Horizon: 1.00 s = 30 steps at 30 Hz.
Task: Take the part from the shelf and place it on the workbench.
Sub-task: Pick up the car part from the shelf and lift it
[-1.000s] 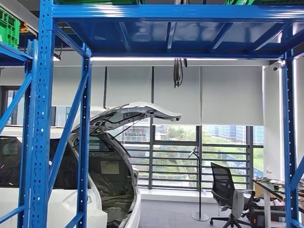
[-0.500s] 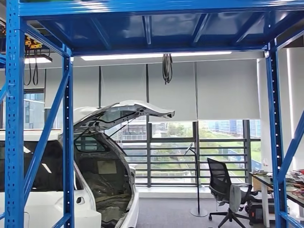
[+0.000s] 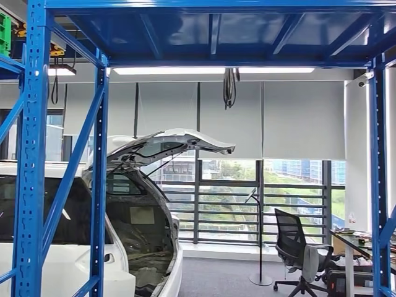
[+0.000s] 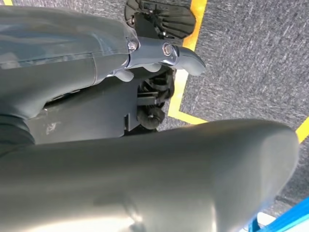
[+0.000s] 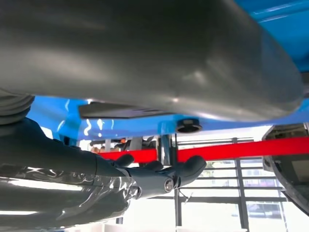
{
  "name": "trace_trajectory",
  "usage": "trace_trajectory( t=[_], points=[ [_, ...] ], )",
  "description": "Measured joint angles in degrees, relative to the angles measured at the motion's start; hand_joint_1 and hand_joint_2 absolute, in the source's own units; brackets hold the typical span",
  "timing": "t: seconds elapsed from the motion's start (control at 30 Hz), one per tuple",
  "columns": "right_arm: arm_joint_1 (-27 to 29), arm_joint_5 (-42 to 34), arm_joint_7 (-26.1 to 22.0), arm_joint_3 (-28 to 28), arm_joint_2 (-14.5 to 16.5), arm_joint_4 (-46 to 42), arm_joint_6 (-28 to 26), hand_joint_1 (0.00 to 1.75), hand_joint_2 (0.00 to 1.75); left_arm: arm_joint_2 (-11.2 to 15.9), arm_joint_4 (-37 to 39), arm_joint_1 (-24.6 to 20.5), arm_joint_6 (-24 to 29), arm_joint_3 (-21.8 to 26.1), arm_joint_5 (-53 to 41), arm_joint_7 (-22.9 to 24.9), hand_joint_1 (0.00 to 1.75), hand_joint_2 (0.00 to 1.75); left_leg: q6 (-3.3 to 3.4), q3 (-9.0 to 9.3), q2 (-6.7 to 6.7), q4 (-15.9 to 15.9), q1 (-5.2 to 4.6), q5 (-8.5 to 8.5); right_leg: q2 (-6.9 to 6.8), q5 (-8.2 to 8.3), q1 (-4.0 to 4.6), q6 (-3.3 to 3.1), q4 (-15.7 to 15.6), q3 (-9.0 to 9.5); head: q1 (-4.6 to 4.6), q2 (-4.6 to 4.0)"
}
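Observation:
The blue steel shelf [image 3: 31,154] frames the head view, its upper deck [image 3: 210,31] overhead. My left hand [image 4: 146,58] hangs over grey carpet with its fingers [image 4: 182,54] stretched out and nothing in them; the thick thumb [image 4: 164,179] lies across the foreground. My right hand [image 5: 146,179] reaches out beneath a blue shelf beam [image 5: 109,123], fingers [image 5: 189,169] straight and apart, holding nothing.
Behind the shelf stands a white car [image 3: 135,247] with its tailgate raised. An office chair [image 3: 294,247] and a cluttered desk [image 3: 354,238] are at the right. A green crate [image 3: 4,31] sits top left. Yellow floor lines [image 4: 182,92] cross the carpet.
The whole head picture shifted left, then back right, ending slightly higher than at first, so the camera moved. The shelf, car and chair stayed where they were.

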Motion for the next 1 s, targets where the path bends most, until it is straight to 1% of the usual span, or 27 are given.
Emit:
trace_trajectory(
  t=[0.03, 0.07, 0.1, 0.13, 0.17, 0.2, 0.23, 0.27, 0.3, 0.33, 0.37, 0.4, 0.47, 0.5, 0.53, 0.57, 0.6, 0.63, 0.67, 0.7, 0.73, 0.77, 0.8, 0.83, 0.87, 0.93, 1.0],
  points=[
    [-0.1, 0.0, 0.0, 0.0, 0.0, 0.0, 0.0, 0.00, 0.00, 0.0, 0.0, 0.0, 0.0, 0.0, 0.1, 0.0, 0.00, 0.00, 0.20, 0.25, 0.01, -0.2, 0.12, -0.02, -0.08, -1.17, -0.02, 0.16, 2.1, -0.98, -0.01, 0.00],
    [-0.1, 0.0, 0.0, 0.0, 0.0, 0.0, 0.1, 0.00, 0.00, -0.1, 0.0, 0.0, 0.0, 0.0, 0.1, 0.0, 0.00, 0.00, 0.37, 0.40, 0.02, -0.3, 0.10, -0.12, -0.14, -2.62, 0.01, 0.26, 5.4, -2.63, -0.02, 0.00],
    [-0.1, 0.0, 0.0, 0.0, 0.0, 0.1, 0.1, 0.00, 0.00, -0.1, 0.0, 0.0, 0.0, 0.0, 0.1, 0.0, 0.00, 0.00, 0.54, 0.51, 0.03, -0.3, 0.08, -0.23, -0.14, -4.06, 0.03, 0.36, 9.3, -4.75, -0.02, 0.00],
    [0.1, 0.0, 0.0, 0.0, 0.0, 0.1, 0.1, 0.00, 0.00, -0.1, 0.0, 0.0, 0.0, 0.0, 0.1, 0.0, 0.00, 0.00, 0.66, 0.64, 0.03, -0.3, 0.05, -0.34, -0.15, -4.93, 0.04, 0.46, 12.6, -6.73, -0.03, 0.00],
    [0.2, 0.0, 0.0, 0.0, 0.0, 0.1, 0.1, 0.00, 0.00, -0.1, 0.0, 0.0, 0.0, 0.0, 0.1, 0.0, 0.00, 0.00, 0.73, 0.78, 0.02, -0.2, 0.03, -0.45, -0.15, -4.82, 0.05, 0.52, 14.3, -8.00, -0.03, 0.00],
    [0.2, 0.0, 0.0, 0.0, 0.0, 0.1, 0.2, 0.00, 0.00, -0.1, 0.0, 0.0, 0.0, 0.0, 0.1, 0.0, 0.00, 0.00, 0.75, 0.98, -0.01, -0.2, 0.02, -0.59, -0.15, -3.62, 0.05, 0.54, 13.9, -8.21, -0.03, 0.00],
    [0.2, 0.0, 0.0, 0.0, 0.0, 0.2, 0.2, 0.00, 0.00, -0.1, 0.0, 0.0, 0.0, 0.0, 0.1, 0.0, 0.00, 0.00, 0.72, 1.27, -0.05, -0.2, 0.01, -0.76, -0.15, -1.46, 0.08, 0.48, 11.2, -7.30, -0.03, 0.00],
    [0.1, 0.0, 0.0, 0.0, 0.0, 0.1, 0.2, 0.00, 0.00, -0.1, 0.0, 0.0, 0.0, 0.0, 0.1, 0.0, 0.00, 0.00, 0.62, 1.56, -0.10, -0.2, 0.00, -0.96, -0.16, 0.95, 0.15, 0.29, 7.1, -5.73, -0.02, 0.00],
    [0.0, 0.0, 0.0, 0.0, 0.0, 0.1, 0.2, 0.00, 0.00, -0.2, 0.0, 0.0, 0.0, 0.0, 0.1, 0.0, 0.00, 0.00, 0.47, 1.78, -0.15, -0.2, -0.09, -1.15, -0.18, 2.75, 0.31, 0.01, 3.4, -4.14, -0.02, 0.00],
    [-0.1, 0.0, 0.0, 0.0, -0.1, 0.1, 0.2, 0.00, 0.00, -0.2, 0.0, 0.0, 0.0, 0.0, 0.1, 0.0, 0.00, 0.00, 0.28, 1.90, -0.19, -0.2, -0.14, -1.28, -0.19, 3.82, 0.50, -0.34, 0.6, -2.92, -0.02, 0.01],
    [-0.1, 0.0, 0.0, 0.0, -0.1, 0.1, 0.2, 0.00, 0.00, -0.2, 0.0, 0.0, 0.0, 0.0, 0.1, 0.0, 0.00, 0.00, 0.07, 1.92, -0.20, -0.2, -0.16, -1.37, -0.19, 4.07, 0.69, -0.66, -0.8, -2.30, -0.02, 0.01],
    [-0.2, 0.0, 0.0, 0.0, -0.1, 0.1, 0.2, 0.00, 0.00, -0.3, 0.0, 0.0, 0.0, 0.0, 0.1, 0.0, 0.00, 0.00, -0.16, 1.92, -0.21, -0.3, -0.17, -1.38, -0.18, 3.88, 0.85, -0.93, -1.1, -2.13, -0.02, 0.01],
    [-0.2, 0.0, 0.0, -0.1, -0.1, 0.1, 0.2, 0.00, 0.00, -0.4, 0.0, 0.1, 0.0, 0.0, 0.1, 0.0, 0.00, 0.00, -0.67, 1.97, -0.18, -0.3, -0.10, -1.65, -0.19, 3.97, 0.71, -1.48, -1.6, -1.87, -0.02, 0.01],
    [-0.3, 0.0, 0.0, -0.1, -0.1, 0.1, 0.2, 0.00, 0.00, -0.4, 0.0, 0.1, 0.0, 0.0, 0.1, 0.0, 0.00, 0.00, -0.97, 1.73, -0.15, 0.4, -0.06, -2.26, -0.25, 4.07, 0.57, -1.77, -1.9, -1.67, -0.02, 0.00],
    [-0.3, 0.0, 0.0, -0.1, -0.1, 0.1, 0.2, 0.00, 0.00, -0.4, 0.0, 0.0, 0.0, 0.0, 0.1, -0.1, 0.00, 0.00, -1.26, 0.96, -0.12, 2.1, 0.01, -3.42, -0.33, 4.14, 0.41, -2.03, -2.2, -1.47, -0.01, 0.00],
    [-0.4, 0.0, 0.0, 0.0, -0.1, 0.0, 0.2, 0.00, 0.00, -0.4, 0.0, 0.0, 0.0, 0.0, 0.1, -0.1, 0.00, 0.00, -1.54, -0.35, -0.08, 5.0, 0.16, -4.94, -0.41, 4.13, 0.35, -2.19, -2.3, -1.34, -0.01, 0.00],
    [-0.4, 0.0, 0.0, 0.0, -0.1, 0.0, 0.2, 0.00, 0.00, -0.4, 0.0, 0.1, 0.0, 0.0, 0.1, -0.1, 0.00, 0.00, -1.83, -2.16, -0.05, 8.6, 0.32, -6.58, -0.45, 4.07, 0.33, -2.30, -2.3, -1.30, 0.00, 0.00],
    [-0.4, 0.0, 0.0, 0.0, -0.1, 0.0, 0.2, 0.00, 0.00, -0.4, 0.0, 0.1, 0.0, 0.0, 0.1, -0.1, 0.00, 0.00, -2.08, -3.96, -0.03, 12.0, 0.52, -7.78, -0.47, 4.01, 0.32, -2.34, -2.3, -1.28, 0.00, 0.00],
    [-0.3, 0.0, 0.0, 0.0, -0.1, 0.1, 0.2, 0.00, 0.00, -0.4, 0.0, 0.2, 0.0, 0.0, 0.1, -0.1, 0.00, 0.00, -2.30, -5.19, 0.01, 14.1, 0.71, -8.10, -0.48, 3.93, 0.29, -2.32, -2.3, -1.23, 0.00, 0.00],
    [-0.3, 0.0, 0.0, 0.0, 0.0, 0.1, 0.2, 0.00, 0.00, -0.4, 0.0, 0.2, 0.0, 0.0, 0.1, -0.1, 0.00, 0.00, -2.50, -5.49, 0.05, 14.2, 0.92, -7.34, -0.45, 3.82, 0.24, -2.22, -2.2, -1.13, 0.00, 0.00],
    [-0.2, 0.0, 0.0, 0.0, 0.0, 0.1, 0.2, 0.00, 0.00, -0.4, 0.0, 0.2, 0.0, 0.0, 0.1, -0.1, 0.00, 0.00, -2.65, -4.74, 0.10, 12.2, 1.15, -5.59, -0.42, 3.65, 0.15, -2.06, -2.2, -0.94, 0.00, 0.00],
    [-0.2, 0.0, 0.0, 0.0, 0.0, 0.1, 0.2, 0.00, 0.00, -0.4, 0.0, 0.2, 0.0, 0.0, 0.1, -0.1, 0.00, 0.00, -2.81, -3.25, 0.15, 8.6, 1.38, -3.31, -0.37, 3.42, 0.06, -1.81, -2.2, -0.70, 0.00, 0.00],
    [-0.3, 0.0, 0.0, 0.0, 0.0, 0.1, 0.2, 0.00, 0.00, -0.4, 0.0, 0.2, 0.0, 0.0, 0.1, -0.1, 0.00, 0.00, -2.91, -1.68, 0.17, 5.2, 1.45, -1.56, -0.32, 3.18, 0.06, -1.48, -2.1, -0.53, 0.00, 0.00],
    [-0.3, -0.1, 0.0, 0.0, 0.0, 0.1, 0.2, 0.00, 0.00, -0.4, 0.0, 0.1, -0.1, 0.0, 0.1, -0.1, 0.00, 0.00, -2.79, -0.41, 0.20, 2.4, 1.45, -0.61, -0.26, 2.98, 0.09, -1.15, -2.0, -0.46, -0.02, 0.00],
    [-0.3, 0.0, 0.0, 0.0, 0.0, 0.1, 0.2, 0.00, 0.00, -0.4, 0.0, 0.1, -0.1, 0.0, 0.1, -0.1, 0.00, 0.00, -2.60, 0.29, 0.20, 0.8, 1.36, -0.33, -0.22, 2.86, 0.11, -0.83, -1.9, -0.46, -0.03, 0.00],
    [-0.3, 0.0, 0.0, 0.0, -0.1, 0.1, 0.2, 0.00, 0.00, -0.4, 0.1, 0.1, -0.1, 0.0, 0.1, -0.1, 0.00, 0.00, -1.80, 0.62, 0.14, 0.1, 1.03, -0.77, -0.24, 2.81, -0.02, -0.22, -2.0, -0.45, -0.04, 0.00],
    [-0.3, 0.0, 0.0, 0.0, -0.1, 0.1, 0.2, 0.00, 0.00, -0.4, 0.1, 0.1, -0.1, 0.0, 0.1, -0.1, 0.00, 0.00, -1.02, 0.86, 0.08, -0.1, 0.97, -0.78, -0.34, 2.12, -0.33, 0.29, -1.5, -0.51, -0.03, 0.00]
  ],
)
